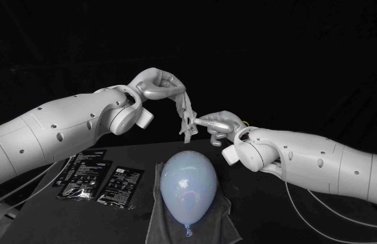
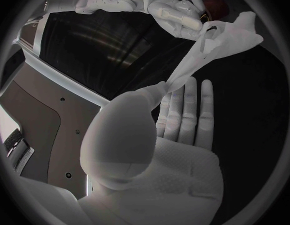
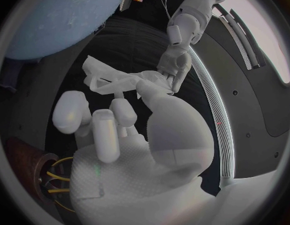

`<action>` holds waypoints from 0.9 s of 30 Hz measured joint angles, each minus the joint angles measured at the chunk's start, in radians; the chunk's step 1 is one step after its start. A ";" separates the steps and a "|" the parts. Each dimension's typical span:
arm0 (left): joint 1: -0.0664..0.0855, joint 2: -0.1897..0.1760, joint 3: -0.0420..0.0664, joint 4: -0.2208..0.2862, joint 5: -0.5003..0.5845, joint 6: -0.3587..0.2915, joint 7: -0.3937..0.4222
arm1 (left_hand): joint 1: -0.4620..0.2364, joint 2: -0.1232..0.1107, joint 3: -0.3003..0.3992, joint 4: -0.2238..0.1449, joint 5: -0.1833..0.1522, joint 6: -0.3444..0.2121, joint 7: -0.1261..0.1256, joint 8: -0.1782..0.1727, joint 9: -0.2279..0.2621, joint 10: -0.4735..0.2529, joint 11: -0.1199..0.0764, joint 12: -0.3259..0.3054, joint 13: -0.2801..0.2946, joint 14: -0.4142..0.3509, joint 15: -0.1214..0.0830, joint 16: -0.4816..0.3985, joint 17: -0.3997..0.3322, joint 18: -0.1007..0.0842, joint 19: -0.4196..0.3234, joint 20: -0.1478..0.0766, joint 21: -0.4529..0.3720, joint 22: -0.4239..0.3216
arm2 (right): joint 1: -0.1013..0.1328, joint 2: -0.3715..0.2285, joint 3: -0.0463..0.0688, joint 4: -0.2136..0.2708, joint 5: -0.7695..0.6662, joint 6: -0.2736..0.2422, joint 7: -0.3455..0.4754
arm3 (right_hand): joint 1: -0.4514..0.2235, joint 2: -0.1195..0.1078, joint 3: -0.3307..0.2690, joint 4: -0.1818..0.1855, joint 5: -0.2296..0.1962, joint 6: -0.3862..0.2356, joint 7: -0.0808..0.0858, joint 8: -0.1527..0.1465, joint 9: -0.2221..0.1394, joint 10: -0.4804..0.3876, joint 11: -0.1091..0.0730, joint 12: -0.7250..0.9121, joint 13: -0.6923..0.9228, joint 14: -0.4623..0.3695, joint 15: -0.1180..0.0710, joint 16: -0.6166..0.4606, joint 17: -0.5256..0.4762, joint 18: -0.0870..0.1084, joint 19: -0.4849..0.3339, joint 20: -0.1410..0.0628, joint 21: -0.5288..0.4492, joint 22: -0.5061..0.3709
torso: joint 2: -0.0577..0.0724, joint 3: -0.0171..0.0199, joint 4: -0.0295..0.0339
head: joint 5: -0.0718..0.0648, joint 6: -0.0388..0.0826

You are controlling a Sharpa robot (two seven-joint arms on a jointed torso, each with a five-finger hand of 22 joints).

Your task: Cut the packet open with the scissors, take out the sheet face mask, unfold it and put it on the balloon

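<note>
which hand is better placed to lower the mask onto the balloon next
Right, probably: the right hand is at the lower part of the folded white sheet mask, nearer the pale blue oval balloon, while the left hand holds its top end higher up.

That sheet face mask (image 1: pixel 187 112) you've got looks like thin, limp nonwoven cloth, matt white and crumpled. The balloon (image 1: pixel 188 181) is smooth and rubbery with a soft sheen, and the cloth (image 1: pixel 224 222) under it is matt grey and creased. The packets (image 1: pixel 119 187) look like glossy black plastic film, slightly wrinkled. Your left hand (image 2: pixel 176 175) and right hand (image 3: pixel 139 150) have smooth silvery fingers and finely dimpled palms. The arms (image 1: pixel 55 132) are smooth white plastic, and the table (image 1: pixel 267 217) is matt black.
</note>
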 measured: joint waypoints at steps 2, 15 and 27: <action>0.000 0.000 0.000 0.000 0.001 0.003 -0.001 | 0.000 0.000 -0.002 -0.002 0.000 0.000 0.000 0.000 0.000 0.005 -0.002 -0.007 0.000 0.007 0.000 -0.006 0.004 0.000 -0.003 -0.003 0.011 0.007 | 0.000 0.004 0.000 -0.002 -0.002 0.008 -0.002 | -0.007 -0.007 -0.025 0.023 0.000 -0.008 0.002 -0.004 -0.003 -0.002 0.002 0.000 -0.005 -0.004 0.004 0.000 0.000 0.000 -0.004 0.004 -0.005 0.000 | 0.000 0.0000 0.0000 | -0.001 0.000; 0.001 0.000 -0.001 0.002 -0.002 0.012 -0.007 | 0.000 0.000 -0.003 -0.003 0.000 0.000 0.000 -0.001 0.000 0.016 -0.002 -0.023 0.000 0.011 -0.003 -0.014 0.015 -0.001 -0.013 -0.012 0.034 0.029 | -0.001 -0.005 0.000 0.018 0.026 0.002 0.029 | -0.068 0.060 -0.160 0.230 0.000 0.001 -0.008 0.010 -0.010 0.056 -0.006 0.081 0.039 0.017 -0.002 0.025 0.000 0.000 0.036 0.000 0.089 0.001 | 0.001 -0.0005 0.0005 | -0.003 0.001; 0.002 -0.003 -0.001 0.004 -0.004 0.013 -0.007 | 0.004 0.004 -0.006 0.000 -0.001 -0.002 0.001 -0.004 0.000 0.016 -0.002 -0.034 0.001 0.014 0.000 -0.021 0.022 -0.001 -0.025 -0.014 0.050 0.042 | -0.001 -0.001 0.000 0.013 0.072 -0.008 0.070 | 0.021 0.091 -0.178 0.217 0.004 0.009 -0.008 0.010 -0.026 0.063 -0.006 0.096 0.047 0.017 -0.002 0.030 -0.001 -0.001 0.044 0.000 0.107 0.001 | 0.000 0.0001 0.0000 | -0.004 0.002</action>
